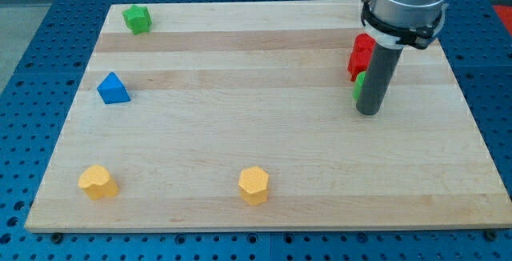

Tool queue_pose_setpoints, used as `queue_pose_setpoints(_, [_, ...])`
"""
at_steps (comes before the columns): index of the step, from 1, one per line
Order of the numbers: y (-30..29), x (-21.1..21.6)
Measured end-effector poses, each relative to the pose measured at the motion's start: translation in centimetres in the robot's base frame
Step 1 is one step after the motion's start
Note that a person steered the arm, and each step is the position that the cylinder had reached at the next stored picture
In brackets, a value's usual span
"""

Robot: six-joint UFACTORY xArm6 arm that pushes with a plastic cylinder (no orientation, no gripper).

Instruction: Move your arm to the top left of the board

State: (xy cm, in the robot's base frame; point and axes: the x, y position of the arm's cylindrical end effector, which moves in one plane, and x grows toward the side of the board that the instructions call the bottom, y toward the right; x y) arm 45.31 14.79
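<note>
My tip (367,112) rests on the wooden board (264,133) at the view's right, below the grey arm housing (404,5). It stands just in front of a red block (361,55) and a green block (359,87), which the rod partly hides. The board's top left corner holds a green block (137,19). A blue triangular block (113,90) lies below it at the left edge. My tip is far to the right of both.
A yellow block (98,182) lies at the bottom left and a yellow hexagonal block (254,185) at the bottom middle. The board sits on a blue perforated table (40,69).
</note>
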Motion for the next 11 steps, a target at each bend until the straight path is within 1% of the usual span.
queue_pose_setpoints(3, [0.0,-0.3])
queue_pose_setpoints(4, [-0.7,0.2])
queue_pose_setpoints(5, [-7.3,-0.9])
queue_pose_setpoints(6, [-12.1,-6.5])
queue_pose_setpoints(7, [-14.9,-14.0])
queue_pose_setpoints(8, [-20.3,-20.1])
queue_pose_setpoints(9, [-29.0,-23.7])
queue_pose_setpoints(10, [-38.3,-26.2])
queue_pose_setpoints(11, [-45.0,-25.5])
